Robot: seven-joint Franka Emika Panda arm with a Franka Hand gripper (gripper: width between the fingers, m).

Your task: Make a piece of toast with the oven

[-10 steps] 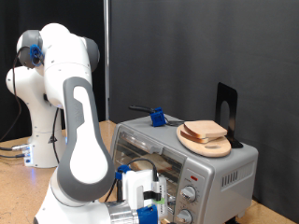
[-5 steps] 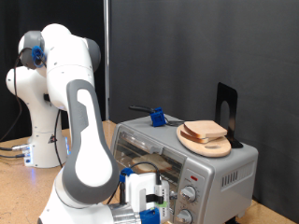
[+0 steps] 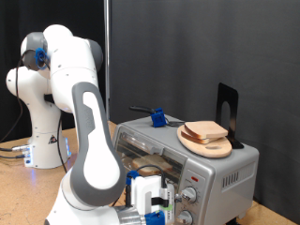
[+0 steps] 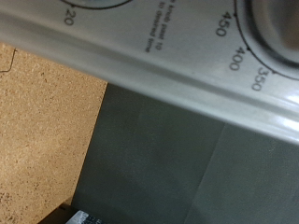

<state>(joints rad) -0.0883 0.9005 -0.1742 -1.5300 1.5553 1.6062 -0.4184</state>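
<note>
Silver-grey boxy metal oven (image 3: 187, 164) on desk; claw (image 3: 157, 199) close at its knob panel, open or closed cannot tell. Pale tan toast slice (image 3: 207, 131) lies above, on oven top.

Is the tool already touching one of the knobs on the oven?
Cannot tell. In the exterior view the tool overlaps the oven front near the knobs, hiding any gap. The wrist view shows dial markings, part of a knob and a fingertip at the bottom edge.
</note>
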